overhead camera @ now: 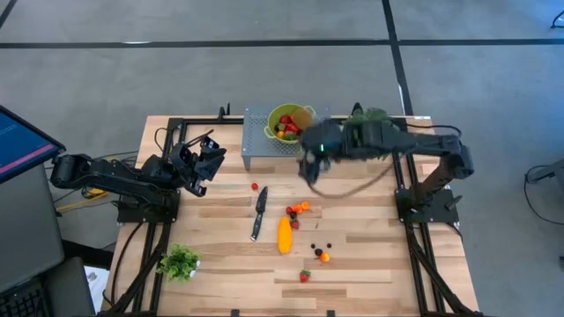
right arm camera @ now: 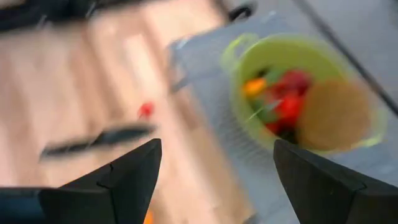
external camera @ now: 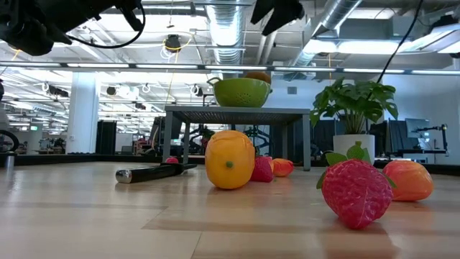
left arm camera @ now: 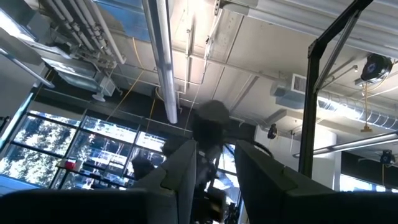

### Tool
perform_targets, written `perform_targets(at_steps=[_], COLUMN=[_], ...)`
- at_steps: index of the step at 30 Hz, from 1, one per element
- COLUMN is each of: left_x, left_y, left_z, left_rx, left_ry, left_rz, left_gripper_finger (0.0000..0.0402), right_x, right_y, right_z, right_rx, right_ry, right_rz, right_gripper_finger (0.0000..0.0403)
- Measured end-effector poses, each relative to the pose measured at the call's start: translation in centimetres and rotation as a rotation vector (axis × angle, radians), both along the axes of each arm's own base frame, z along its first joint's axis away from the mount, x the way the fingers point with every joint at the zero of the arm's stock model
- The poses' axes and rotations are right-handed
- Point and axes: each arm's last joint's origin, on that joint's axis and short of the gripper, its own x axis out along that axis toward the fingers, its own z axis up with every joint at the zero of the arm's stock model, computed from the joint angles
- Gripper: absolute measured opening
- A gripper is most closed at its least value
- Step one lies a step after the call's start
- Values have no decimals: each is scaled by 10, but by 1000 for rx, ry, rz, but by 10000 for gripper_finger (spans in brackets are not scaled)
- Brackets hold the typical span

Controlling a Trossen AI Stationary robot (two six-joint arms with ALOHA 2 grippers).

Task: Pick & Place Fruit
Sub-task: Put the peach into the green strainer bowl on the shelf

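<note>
My right gripper hangs empty, fingers spread wide, just beside the green bowl on the grey stand, which holds red and orange fruit plus a brown kiwi. No legible writing. Remaining fruit, including the yellow-orange fruit, lies on the table near the knife; my left gripper waits raised, fingers slightly parted.

I am working in what looks like a large open robotics lab. Above I see bare silver ventilation ducts and long ceiling lights, and behind the light wooden slatted table there are desks with dark monitors. A grey concrete floor surrounds the table.
</note>
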Motion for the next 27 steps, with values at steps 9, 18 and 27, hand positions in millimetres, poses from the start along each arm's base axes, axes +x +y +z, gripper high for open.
perform_targets(at_steps=[9,18,27], left_x=[0,0,0], left_y=[0,0,0], left_z=[0,0,0], left_rx=[0,0,1], left_ry=[0,0,0], left_rz=[0,0,-1], left_gripper_finger=[106,106,106], right_x=[-7,-42,-67], right_y=[103,181,197], right_z=[-51,-112,-177], right_rx=[66,144,84], right_ry=[187,241,308], right_rz=[178,219,336], right_gripper_finger=[305,305,305])
